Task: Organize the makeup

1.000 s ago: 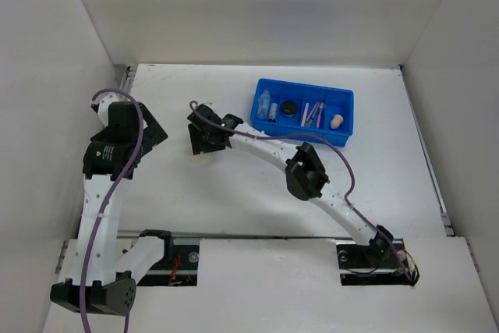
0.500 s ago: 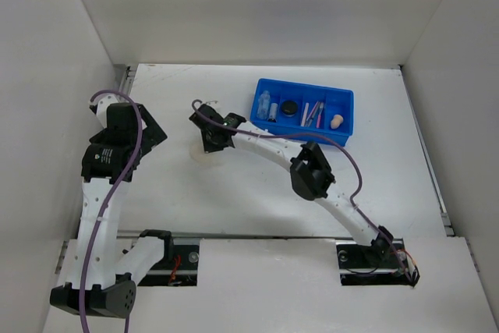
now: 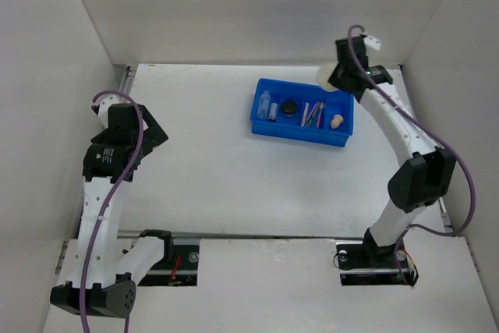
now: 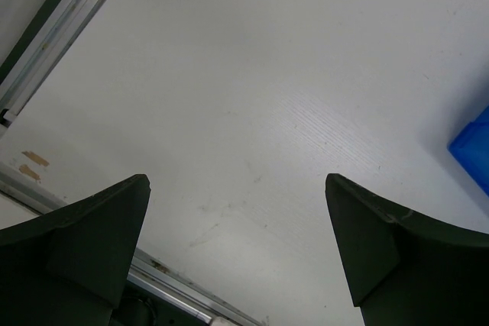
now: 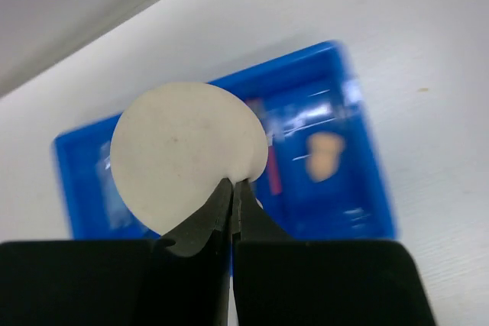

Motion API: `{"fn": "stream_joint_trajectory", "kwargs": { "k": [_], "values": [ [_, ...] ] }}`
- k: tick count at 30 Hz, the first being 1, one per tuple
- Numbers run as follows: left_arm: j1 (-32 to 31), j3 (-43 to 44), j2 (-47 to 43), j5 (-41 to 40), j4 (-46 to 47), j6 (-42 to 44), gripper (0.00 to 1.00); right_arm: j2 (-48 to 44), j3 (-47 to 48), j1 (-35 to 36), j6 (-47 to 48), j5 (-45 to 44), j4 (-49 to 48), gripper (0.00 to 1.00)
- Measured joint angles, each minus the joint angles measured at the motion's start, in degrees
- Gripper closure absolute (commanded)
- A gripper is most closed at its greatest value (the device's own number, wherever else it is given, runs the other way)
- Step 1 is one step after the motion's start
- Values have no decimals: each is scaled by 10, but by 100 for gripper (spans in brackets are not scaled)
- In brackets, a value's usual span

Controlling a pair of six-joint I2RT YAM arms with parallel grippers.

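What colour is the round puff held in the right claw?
Cream: the puff in the right claw shows best in the right wrist view.

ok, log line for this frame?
right gripper: shut on cream round puff, aloft near blue divided plastic tray | left gripper: open, empty | status: puff not yet in tray

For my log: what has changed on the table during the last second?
The right arm swung from mid-table to above the blue tray, at its far right corner, its jaws shut on the cream round puff, lifted off the table. The left arm, tray and its contents stayed put.
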State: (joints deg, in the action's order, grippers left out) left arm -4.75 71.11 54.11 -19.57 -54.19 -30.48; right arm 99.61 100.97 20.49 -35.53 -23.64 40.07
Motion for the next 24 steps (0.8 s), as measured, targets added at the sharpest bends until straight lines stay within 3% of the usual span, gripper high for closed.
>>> {"fn": "stream_joint_trajectory", "kwargs": {
  "k": [3,8,18,24],
  "values": [
    [0,-2,5,3,2,0,1,-13,-37,-85,-7,-15,-2,100],
    [0,-3,10,9,9,2,1,15,-79,-152,-17,-12,2,100],
    [0,-3,13,14,12,5,1,112,-77,-168,-15,26,-8,97],
    [0,-3,13,15,12,4,1,118,-66,-164,-6,44,-22,92]
  ]
}}
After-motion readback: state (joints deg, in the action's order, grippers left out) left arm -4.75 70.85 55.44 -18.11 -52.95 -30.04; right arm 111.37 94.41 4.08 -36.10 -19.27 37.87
